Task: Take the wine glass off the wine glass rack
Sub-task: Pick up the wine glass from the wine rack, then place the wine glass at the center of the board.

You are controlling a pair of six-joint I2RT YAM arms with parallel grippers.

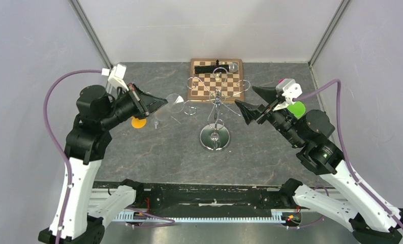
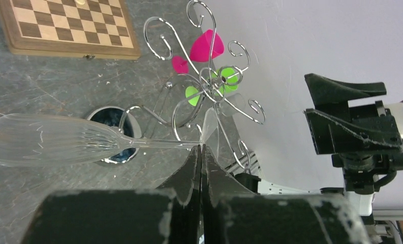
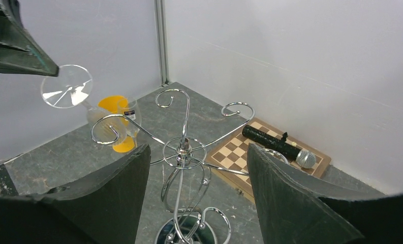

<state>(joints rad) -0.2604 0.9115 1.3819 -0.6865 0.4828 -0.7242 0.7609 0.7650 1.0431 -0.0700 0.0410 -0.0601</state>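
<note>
The wine glass is clear, slender, long-stemmed.

Left end effector points inward, fingers pinched on the wine glass stem; right end effector faces it, fingers spread wide.

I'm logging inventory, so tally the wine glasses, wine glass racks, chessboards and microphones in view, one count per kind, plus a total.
wine glass: at least 2
wine glass rack: 1
chessboard: 1
microphone: 1
Total: at least 5
</note>
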